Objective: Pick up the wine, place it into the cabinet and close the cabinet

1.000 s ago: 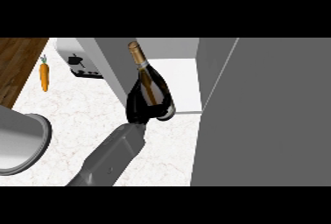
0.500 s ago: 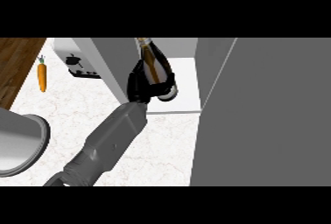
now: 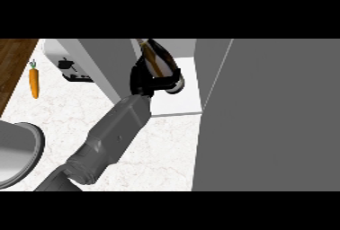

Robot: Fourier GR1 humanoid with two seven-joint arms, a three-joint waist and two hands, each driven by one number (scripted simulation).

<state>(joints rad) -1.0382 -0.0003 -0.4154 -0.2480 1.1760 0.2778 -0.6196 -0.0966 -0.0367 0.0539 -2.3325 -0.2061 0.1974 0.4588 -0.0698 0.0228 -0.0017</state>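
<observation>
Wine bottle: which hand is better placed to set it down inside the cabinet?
Left, probably. The left hand is curled round the wine bottle and holds it in the open cabinet, above the shelf. The right hand shows nowhere in the head view.

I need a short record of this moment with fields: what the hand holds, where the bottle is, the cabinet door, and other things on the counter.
holding hand: black hand, fingers curled round the dark glass wine bottle; which arm it is cannot be told
bottle place: over the white shelf inside the grey cabinet, tilted
cabinet door: large grey door, open, at the view's right
other things: orange carrot, white toaster, grey round pot on the white marble counter
other hand: not seen
</observation>
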